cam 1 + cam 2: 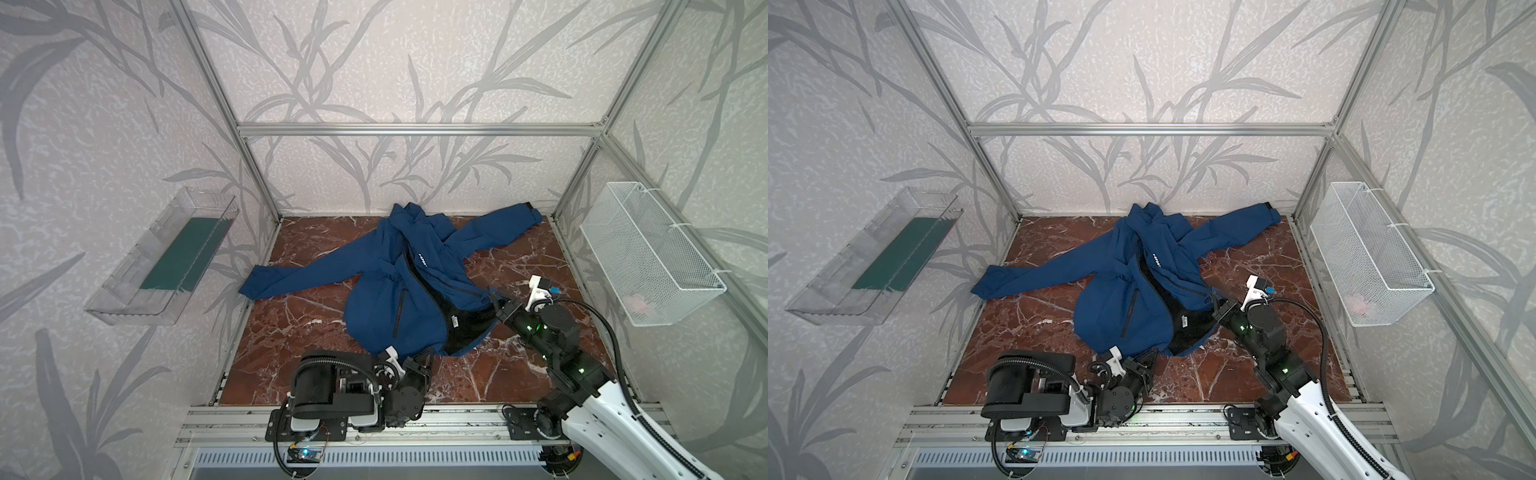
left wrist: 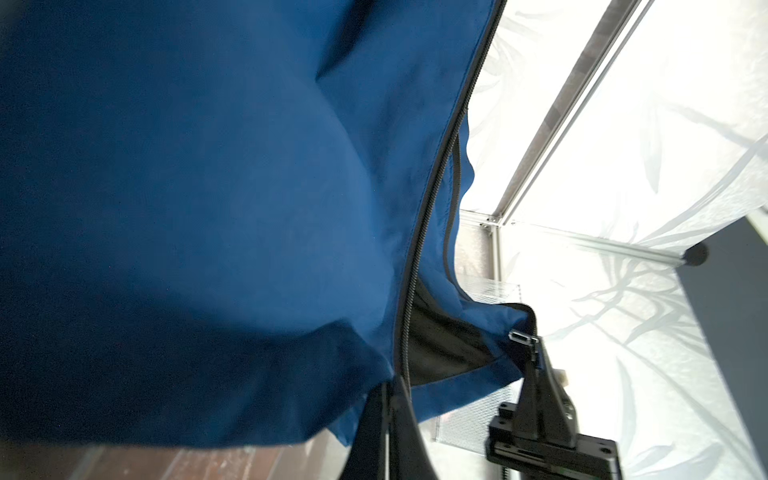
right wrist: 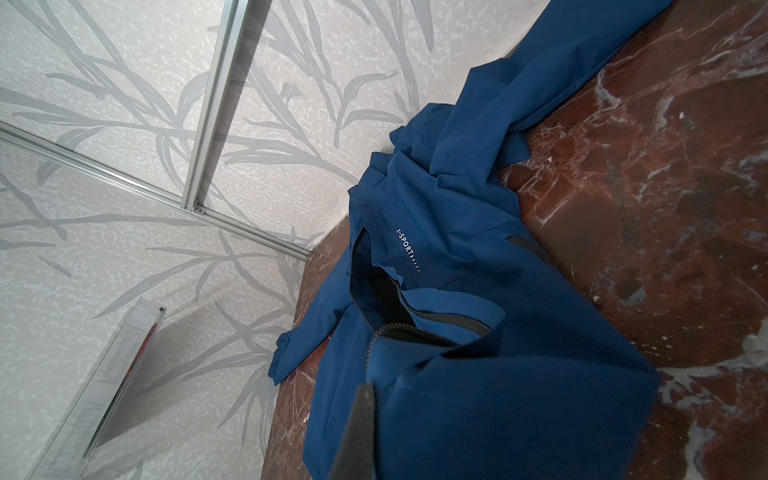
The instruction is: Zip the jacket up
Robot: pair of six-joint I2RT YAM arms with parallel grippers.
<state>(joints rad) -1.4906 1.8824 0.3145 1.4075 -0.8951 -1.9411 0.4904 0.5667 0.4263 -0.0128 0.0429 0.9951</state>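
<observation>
On the left, the left tool [image 1: 424,357] is seen clenched on the near hem of the jacket [image 1: 382,307], right where the bare row of zipper teeth [image 2: 432,199] ends in the left wrist view. The jacket is spread on the marble counter [image 1: 299,332], collar towards the back wall, sleeves thrown out to either side, front unfastened so that the black lining [image 1: 465,324] is exposed. Further right, the right tool [image 1: 496,301] is closed on the lower corner of the other front panel, with the metal slider [image 2: 521,336] just beside its tips. The step in hand is judged to be the bringing together of the two zipper ends, and no teeth are joined yet. For the next move, the two held corners would have to be aligned and the pin seated in the slider before any pull is made; slack cloth could let the ends twist. On the left wall a clear tray [image 1: 112,307] is mounted, with a green sheet [image 1: 187,257] lying in it; on the right wall a wire basket [image 1: 648,249] is hung, and a pale pinkish object [image 1: 636,305], too blurred to be named, is held in it
</observation>
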